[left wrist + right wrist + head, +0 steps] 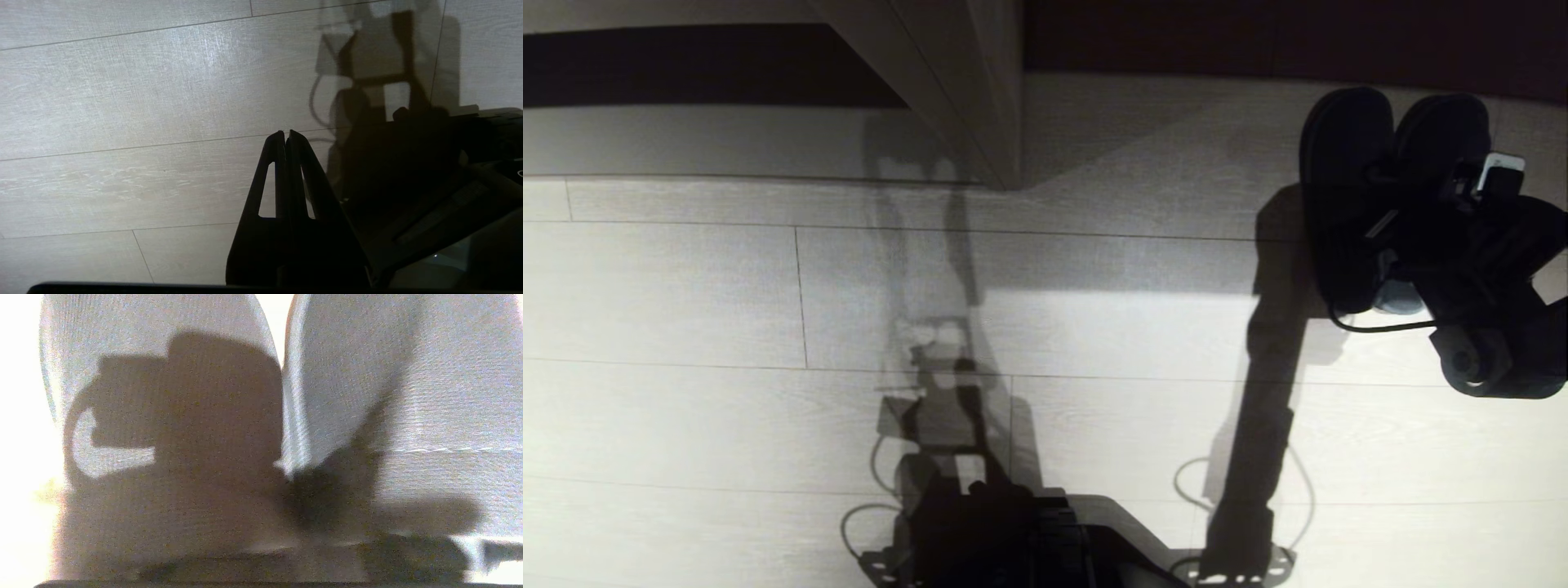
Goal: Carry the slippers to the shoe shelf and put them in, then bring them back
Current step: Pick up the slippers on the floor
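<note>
The slippers point(1388, 171) lie side by side on the pale floor point(686, 286), at the right of the head view, toes toward the dark recess point(1298, 37). The right gripper point(1409, 237) sits on top of them — whether its fingers clamp them, I cannot tell. The left gripper point(286, 134) hangs over bare floor, its fingers pressed together.

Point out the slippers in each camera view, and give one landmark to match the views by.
Head view: the slippers lie side by side at upper right, under the right arm.
Left wrist view: not in it.
Right wrist view: they fill the picture.
Shared landmark: the pale plank floor, in the head and left wrist views.
</note>
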